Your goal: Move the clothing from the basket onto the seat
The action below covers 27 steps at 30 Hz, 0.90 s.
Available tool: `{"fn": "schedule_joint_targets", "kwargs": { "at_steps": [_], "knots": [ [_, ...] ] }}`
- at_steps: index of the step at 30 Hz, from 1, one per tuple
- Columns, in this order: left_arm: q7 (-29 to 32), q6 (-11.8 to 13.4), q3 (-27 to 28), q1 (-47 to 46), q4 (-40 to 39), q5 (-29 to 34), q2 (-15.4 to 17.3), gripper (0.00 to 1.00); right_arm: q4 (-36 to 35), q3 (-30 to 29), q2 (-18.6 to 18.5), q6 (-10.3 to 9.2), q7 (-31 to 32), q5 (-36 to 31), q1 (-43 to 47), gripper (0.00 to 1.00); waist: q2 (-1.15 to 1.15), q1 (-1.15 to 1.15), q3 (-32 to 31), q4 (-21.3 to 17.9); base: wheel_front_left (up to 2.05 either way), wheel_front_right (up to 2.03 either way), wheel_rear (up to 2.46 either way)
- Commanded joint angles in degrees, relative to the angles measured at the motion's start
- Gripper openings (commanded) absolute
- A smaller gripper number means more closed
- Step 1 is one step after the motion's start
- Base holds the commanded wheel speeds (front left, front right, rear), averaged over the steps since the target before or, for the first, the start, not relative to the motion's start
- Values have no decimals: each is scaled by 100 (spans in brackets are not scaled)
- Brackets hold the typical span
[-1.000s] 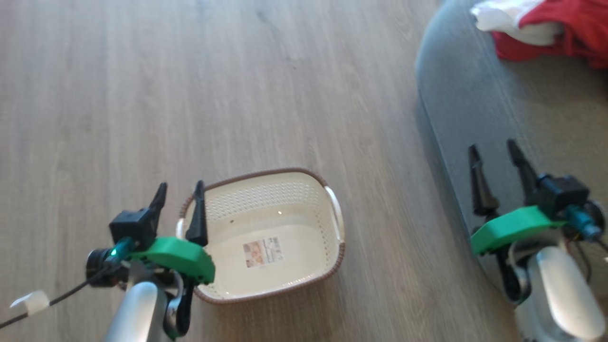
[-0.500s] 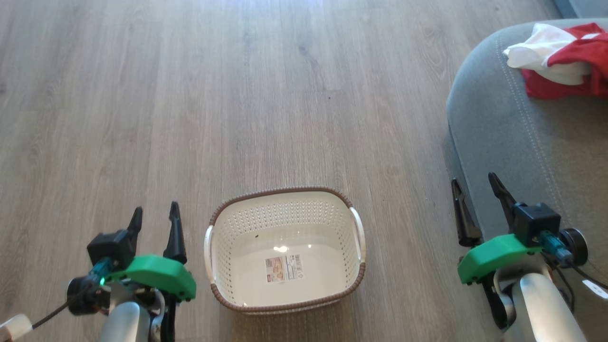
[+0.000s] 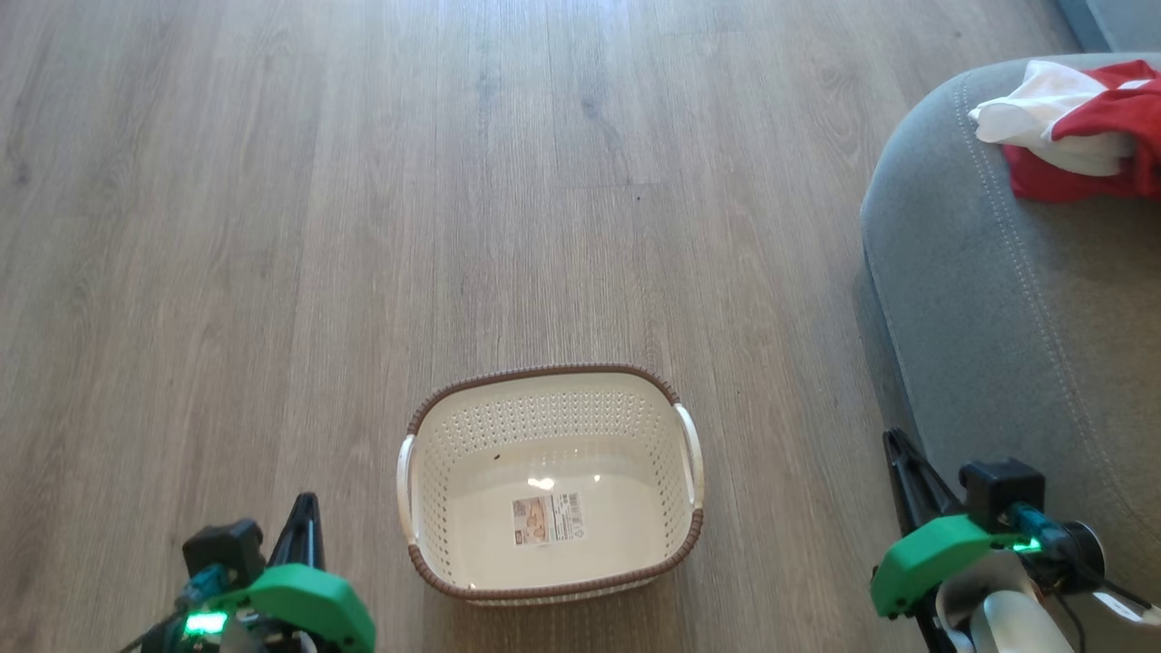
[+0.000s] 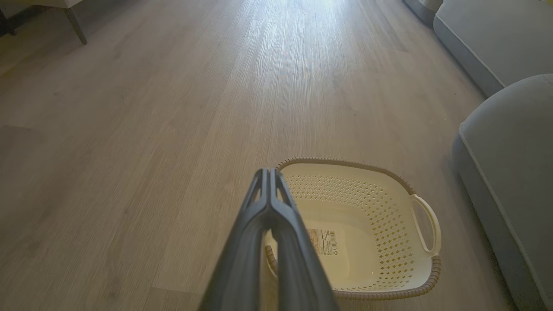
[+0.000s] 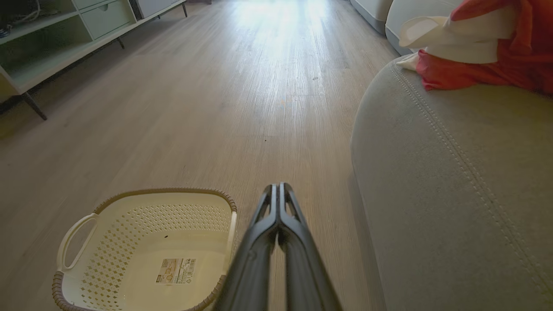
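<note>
— Whereabouts of the clothing (image 3: 1070, 145)?
— Up on the seat (image 3: 1016, 363), heaped near its rounded corner, at the far right of the head view. Red cloth, with a white piece folded over the top.
— And the basket (image 3: 544, 413)?
— Down on the wooden floor (image 3: 363, 227), upright, well apart from the heap and a little way off the seat's side. Bare cream bottom, with a label (image 3: 547, 519) stuck flat in the middle. White handles (image 3: 694, 453) at the two short ends.
— State of the left pincer (image 3: 307, 501)?
— Closed right up, the two dark fingers (image 4: 248, 250) pressed together tip to tip. Hanging over the floor near the basket's left side. From the left wrist, pointing across the basket's near left corner.
— And the right pincer (image 3: 892, 437)?
— Much the same: narrow, fingers touching at the tips. Hanging between the basket and the seat, close by the seat's edge.
— Anything else around?
— Pale shelving (image 5: 52, 47) on thin legs, far left in the right wrist view. More grey upholstery (image 4: 497, 39) beyond the seat, top right in the left wrist view.
</note>
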Motion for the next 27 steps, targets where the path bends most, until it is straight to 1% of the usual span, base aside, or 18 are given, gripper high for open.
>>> {"fn": "schedule_joint_targets", "kwargs": {
  "at_steps": [1, 27],
  "knots": [
    [30, -24, 52, -262, -205, -149, 15, 0, -205, -47, -2, 0, 30, 176, -250, 0, 0, 1, -3, 1, 0, 0, 0],
    [423, -221, 199, -259, -485, -1705, 24, 0, -501, -119, 8, 0, 424, 1976, -184, 0, 0, 1, -70, 29, 0, 0, 0]
  ]
}}
